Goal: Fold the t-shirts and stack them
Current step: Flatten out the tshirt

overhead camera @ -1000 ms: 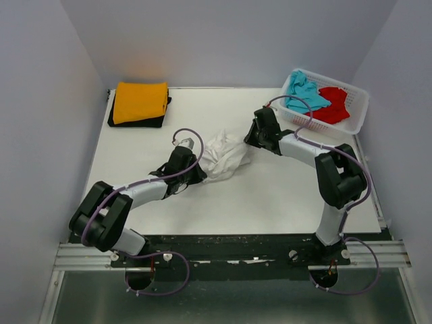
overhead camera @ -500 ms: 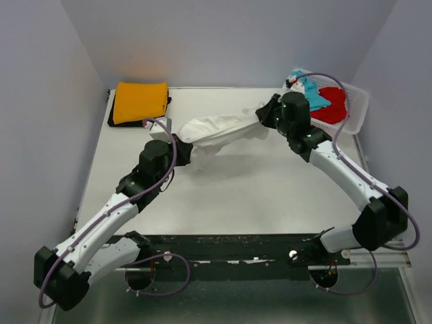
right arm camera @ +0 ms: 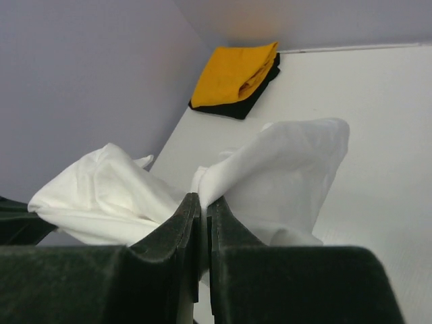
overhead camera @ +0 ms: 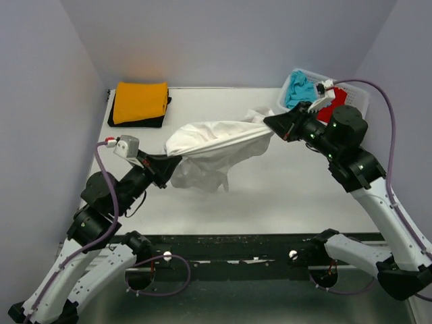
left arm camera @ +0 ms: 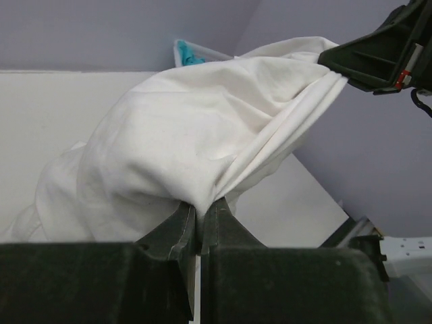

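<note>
The white t-shirt [overhead camera: 212, 145] hangs stretched in the air between my two grippers, sagging toward the table in the middle. My left gripper [overhead camera: 169, 160] is shut on its left end, seen in the left wrist view [left arm camera: 200, 208]. My right gripper [overhead camera: 270, 121] is shut on its right end, seen in the right wrist view [right arm camera: 203, 200]. The orange-yellow t-shirt [overhead camera: 140, 101] lies folded on the folded black t-shirt [overhead camera: 138, 122] at the back left. The turquoise t-shirt [overhead camera: 299, 90] and the red t-shirt [overhead camera: 324, 112] lie crumpled in the basket, the red one mostly behind my right arm.
The white lattice basket [overhead camera: 282, 99] stands at the back right corner of the table [overhead camera: 283, 189]. Grey walls close in the left, back and right sides. A black rail runs along the table's near edge.
Both arms have risen and pulled apart, lifting the white t-shirt off the table and stretching it out in the air. The left arm swung back toward the near left.
</note>
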You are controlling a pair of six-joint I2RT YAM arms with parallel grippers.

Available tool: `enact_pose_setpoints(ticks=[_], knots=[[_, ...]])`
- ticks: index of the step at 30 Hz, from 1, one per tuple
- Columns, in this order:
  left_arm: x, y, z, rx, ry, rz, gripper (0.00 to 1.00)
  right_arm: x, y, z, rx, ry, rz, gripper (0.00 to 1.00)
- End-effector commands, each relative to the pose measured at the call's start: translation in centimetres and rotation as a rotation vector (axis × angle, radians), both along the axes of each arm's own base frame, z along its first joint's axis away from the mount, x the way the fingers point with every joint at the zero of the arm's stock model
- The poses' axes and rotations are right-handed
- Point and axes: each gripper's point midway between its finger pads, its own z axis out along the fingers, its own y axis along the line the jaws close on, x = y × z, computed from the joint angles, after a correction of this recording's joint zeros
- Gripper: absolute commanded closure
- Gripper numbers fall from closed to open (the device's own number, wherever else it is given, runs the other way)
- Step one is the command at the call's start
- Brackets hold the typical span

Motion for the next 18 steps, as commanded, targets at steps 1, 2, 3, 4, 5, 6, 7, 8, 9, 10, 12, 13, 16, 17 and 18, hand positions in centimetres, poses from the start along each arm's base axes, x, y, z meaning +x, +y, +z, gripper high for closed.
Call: enact_pose_setpoints(ticks=[1,2,3,4,5,6,7,8,9,10,12,13,16,17,18], knots=[[-4.3,0.8,2.3,-0.032,-0.057,-0.1,1.0,-3.4,-2.3,-0.7,0.0,0.072,-0.016,0.99],[-4.3,0.9,2.1,-0.037,-0.047,-0.099,1.0,-3.7,-2.5,-1.5,-0.005,0.099,-0.023,0.99],[-4.1,0.8,1.7,-0.039,-0.028,-0.095,1.0,-3.8,-2.8,-2.5,-0.013,0.128,-0.042,0.99],[-3.6,0.6,1.0,-0.037,0.009,-0.084,1.0,-3.6,-3.3,-3.5,-0.023,0.157,-0.075,0.99],[-2.9,0.3,0.0,-0.022,0.049,-0.074,1.0,-3.3,-3.8,-5.0,-0.048,0.199,-0.109,0.99],[-1.9,0.2,-1.0,-0.008,0.089,-0.043,1.0,-2.9,-4.3,-6.1,-0.071,0.229,-0.148,0.98],[-0.6,-0.1,-2.4,0.018,0.141,-0.009,1.0,-2.3,-4.6,-7.6,-0.099,0.267,-0.18,0.96],[1.0,0.3,-3.8,0.051,0.187,0.065,1.0,-1.6,-5.2,-9.1,-0.129,0.298,-0.23,0.95],[2.6,0.3,-5.5,0.097,0.242,0.115,1.0,-0.8,-5.5,-10.8,-0.16,0.336,-0.268,0.94],[4.2,0.4,-7.0,0.142,0.288,0.173,1.0,0.0,-5.9,-12.9,-0.196,0.384,-0.308,0.91],[8.1,0.3,-10.8,0.261,0.399,0.261,1.0,1.6,-6.3,-17.2,-0.284,0.474,-0.371,0.86],[10.0,0.5,-12.0,0.303,0.44,0.3,1.0,2.5,-6.6,-19.2,-0.327,0.514,-0.404,0.81],[15.4,0.1,-16.7,0.434,0.563,0.375,0.98,5.6,-7.2,-25.2,-0.468,0.639,-0.511,0.72],[16.7,-0.3,-17.2,0.457,0.589,0.377,0.84,6.7,-7.2,-26.6,-0.5,0.664,-0.543,0.67],[17.7,-0.6,-18.2,0.49,0.624,0.384,0.68,7.7,-7.3,-27.5,-0.519,0.669,-0.569,0.49]])
